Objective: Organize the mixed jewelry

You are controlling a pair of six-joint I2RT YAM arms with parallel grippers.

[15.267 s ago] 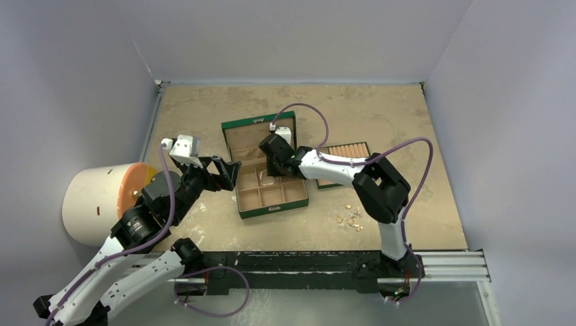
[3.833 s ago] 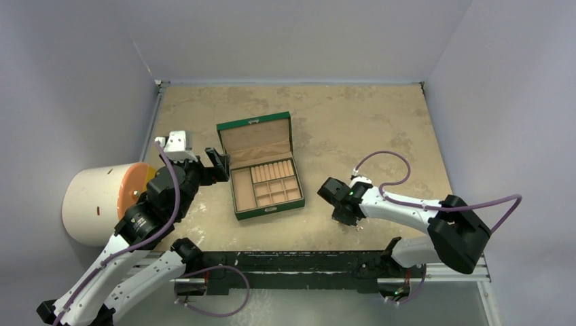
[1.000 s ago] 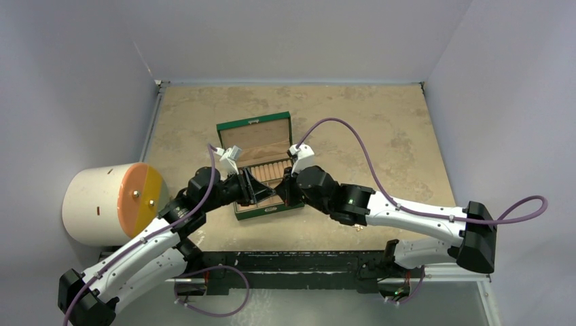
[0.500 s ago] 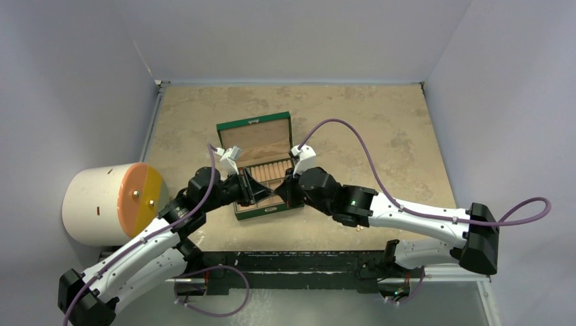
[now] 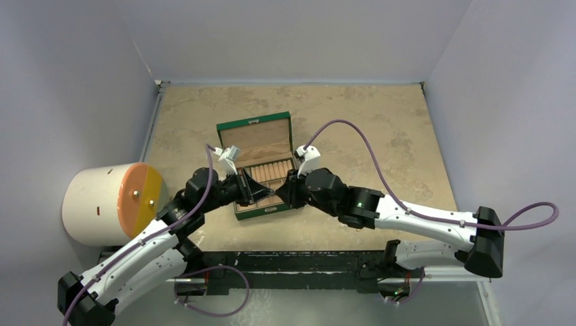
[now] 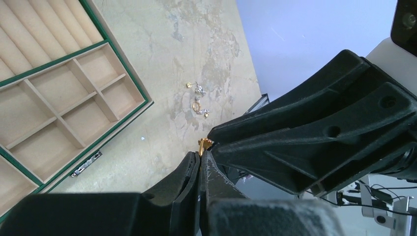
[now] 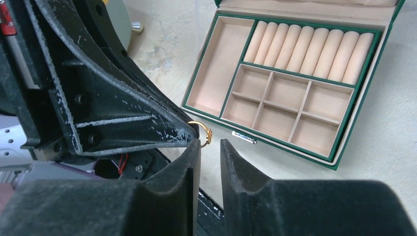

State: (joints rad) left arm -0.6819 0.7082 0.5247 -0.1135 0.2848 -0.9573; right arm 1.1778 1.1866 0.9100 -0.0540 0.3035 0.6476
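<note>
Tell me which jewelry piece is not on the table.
The gold ring, pinched at the left gripper's tips above the table; the other pieces lie on it.

A small gold ring (image 7: 202,133) is pinched between the left gripper's (image 6: 200,157) tips. Other tiny gold and silver pieces (image 6: 198,100) lie clustered on the counter (image 6: 196,44).

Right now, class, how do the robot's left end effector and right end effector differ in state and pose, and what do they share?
The left end effector is shut, pinching the small gold ring; the right end effector stands slightly open, not clamping it. The left reaches in from the left, the right from the right. Both are black, two-fingered, meeting at the ring.
</note>
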